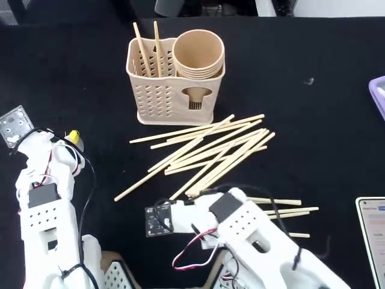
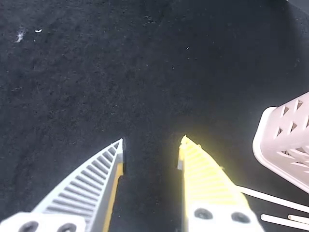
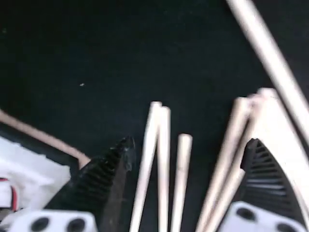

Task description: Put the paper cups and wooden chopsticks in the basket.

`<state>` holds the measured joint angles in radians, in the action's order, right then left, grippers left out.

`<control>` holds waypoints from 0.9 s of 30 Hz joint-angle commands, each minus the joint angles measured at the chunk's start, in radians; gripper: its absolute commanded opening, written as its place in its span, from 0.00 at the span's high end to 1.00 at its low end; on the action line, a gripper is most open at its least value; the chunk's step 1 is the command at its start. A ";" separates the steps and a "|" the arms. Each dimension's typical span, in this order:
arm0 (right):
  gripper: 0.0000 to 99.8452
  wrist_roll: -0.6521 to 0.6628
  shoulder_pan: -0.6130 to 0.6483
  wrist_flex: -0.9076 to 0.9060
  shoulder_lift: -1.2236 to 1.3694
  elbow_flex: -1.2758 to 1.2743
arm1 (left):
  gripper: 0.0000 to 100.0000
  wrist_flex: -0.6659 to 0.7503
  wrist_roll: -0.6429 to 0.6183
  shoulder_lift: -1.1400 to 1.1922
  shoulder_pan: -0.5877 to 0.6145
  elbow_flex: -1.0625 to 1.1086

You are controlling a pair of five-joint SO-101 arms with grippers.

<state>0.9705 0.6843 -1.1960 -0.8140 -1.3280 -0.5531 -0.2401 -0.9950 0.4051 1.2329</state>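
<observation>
Black cloth (image 1: pixel 313 36) covers the table. Toward its far side stands a cream perforated plastic basket (image 1: pixel 162 99) with two compartments. The left one holds two wooden chopsticks (image 1: pixel 157 45) standing at a slight lean, and the right one holds a nested stack of tan paper cups (image 1: pixel 198 54). Just in front of the basket, a loose pile of pale wooden chopsticks (image 1: pixel 210 150) lies fanned across the cloth. A few more sticks (image 1: pixel 292 210) lie beside the right arm (image 1: pixel 240 226), nearer the table's front edge.

The right gripper (image 3: pixel 188 145), with black ribbed fingers (image 3: pixel 104 174), sits low over the near end of that pile. Its jaws are spread wide; several chopsticks run between the fingers, but nothing is clamped.

The left arm (image 1: pixel 45 205) is at the table's left front, well apart from the pile. The left gripper (image 2: pixel 152 142), with one white finger and one yellow, is released, its jaws parted over bare cloth with nothing between them. In the left wrist view, a corner of the basket and the ends of a few chopsticks show beyond the yellow finger.

A pale purple object (image 1: pixel 379 93) and a white-edged screen device (image 1: pixel 373 235) lie at the table's right edge.
</observation>
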 commanded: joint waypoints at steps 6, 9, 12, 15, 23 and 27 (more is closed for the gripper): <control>0.65 -0.017 -0.103 0.152 0.320 0.068 | 0.81 0.025 0.008 -0.020 -0.007 -0.010; 0.73 -0.015 -0.160 0.155 0.394 0.120 | 0.81 0.023 0.008 -0.020 -0.007 -0.010; 0.88 -0.017 -0.184 0.155 0.400 0.150 | 0.81 0.023 0.008 -0.020 -0.007 -0.010; 0.99 -0.018 -0.186 0.153 0.371 0.157 | 0.81 0.023 0.008 -0.020 -0.007 -0.010; 0.99 -0.012 -0.212 0.161 0.251 0.226 | 0.81 0.023 0.008 -0.020 -0.007 -0.013; 0.99 -0.032 -0.175 0.192 0.289 0.312 | 0.81 0.023 0.008 -0.020 -0.007 -0.012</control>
<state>0.9659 0.4879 -1.0395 -0.5286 -1.0963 -0.5531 -0.2401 -0.9950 0.4051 1.2329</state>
